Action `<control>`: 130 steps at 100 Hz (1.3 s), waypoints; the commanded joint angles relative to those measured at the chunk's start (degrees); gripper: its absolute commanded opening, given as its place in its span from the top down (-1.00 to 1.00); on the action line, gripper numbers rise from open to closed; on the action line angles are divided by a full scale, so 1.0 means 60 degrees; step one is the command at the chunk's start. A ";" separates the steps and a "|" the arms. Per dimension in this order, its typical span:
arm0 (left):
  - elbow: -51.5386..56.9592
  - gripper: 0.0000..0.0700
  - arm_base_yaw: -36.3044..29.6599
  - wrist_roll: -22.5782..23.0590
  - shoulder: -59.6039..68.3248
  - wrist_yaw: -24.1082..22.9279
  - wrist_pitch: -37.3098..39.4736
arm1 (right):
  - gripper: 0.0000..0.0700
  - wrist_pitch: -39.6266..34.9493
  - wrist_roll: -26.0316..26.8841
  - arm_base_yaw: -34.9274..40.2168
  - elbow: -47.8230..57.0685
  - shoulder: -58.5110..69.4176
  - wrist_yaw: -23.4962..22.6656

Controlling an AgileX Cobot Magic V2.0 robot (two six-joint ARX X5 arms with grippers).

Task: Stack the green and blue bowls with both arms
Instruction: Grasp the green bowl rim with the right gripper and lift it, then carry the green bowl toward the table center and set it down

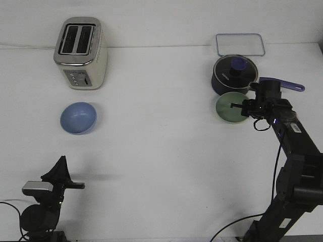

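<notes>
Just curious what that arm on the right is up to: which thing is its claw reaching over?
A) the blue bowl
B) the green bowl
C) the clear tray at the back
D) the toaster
B: the right gripper sits over the green bowl, beside the dark pot; the blue bowl lies far off.

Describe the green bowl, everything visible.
The green bowl is small, round, pale mint, plain and matte, sitting upright on the white table on the robot's right side, just in front of the dark pot. The right claw reaches over its rim; whether it grips cannot be told.
</notes>
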 commanded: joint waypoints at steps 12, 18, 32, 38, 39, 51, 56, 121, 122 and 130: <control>-0.0182 0.96 0.0015 -0.0022 -0.0011 -0.0025 0.0091 | 0.99 -0.0284 -0.0084 0.0007 0.0069 -0.1027 -0.0448; -0.0182 0.96 0.0015 -0.0022 -0.0011 -0.0025 0.0091 | 0.99 -0.0430 -0.0080 0.0007 0.0069 -0.1588 -0.0780; -0.0182 0.96 0.0015 -0.0022 -0.0011 -0.0025 0.0091 | 0.99 -0.1009 -0.0058 0.0036 0.0069 -0.2947 -0.1676; -0.0182 0.96 0.0015 -0.0022 -0.0011 -0.0025 0.0091 | 0.99 -0.1290 -0.0047 0.0106 0.0040 -0.3442 -0.2142; -0.0182 0.96 0.0015 -0.0022 -0.0011 -0.0025 0.0091 | 0.99 -0.1333 -0.0047 0.0131 0.0029 -0.3512 -0.2208; -0.0182 0.96 0.0015 0.0240 -0.0011 -0.0029 0.0098 | 0.99 -0.1559 -0.0047 0.0816 -0.0568 -0.4419 -0.2710; -0.0182 0.96 0.0015 0.0237 -0.0011 -0.0029 0.0087 | 0.99 -0.1457 0.0047 0.1290 -0.1082 -0.4823 -0.2696; -0.0182 0.96 0.0015 0.0222 -0.0011 -0.0025 0.0095 | 0.99 0.0994 0.1920 0.6910 -0.4320 -0.4153 -0.1472; -0.0182 0.96 0.0015 0.0222 -0.0011 -0.0025 0.0095 | 1.00 0.1016 0.1920 0.6932 -0.4320 -0.4087 -0.1464; -0.0182 0.96 0.0015 0.0226 -0.0011 -0.0025 0.0098 | 1.00 0.1089 0.1891 0.7038 -0.4320 -0.3595 -0.1351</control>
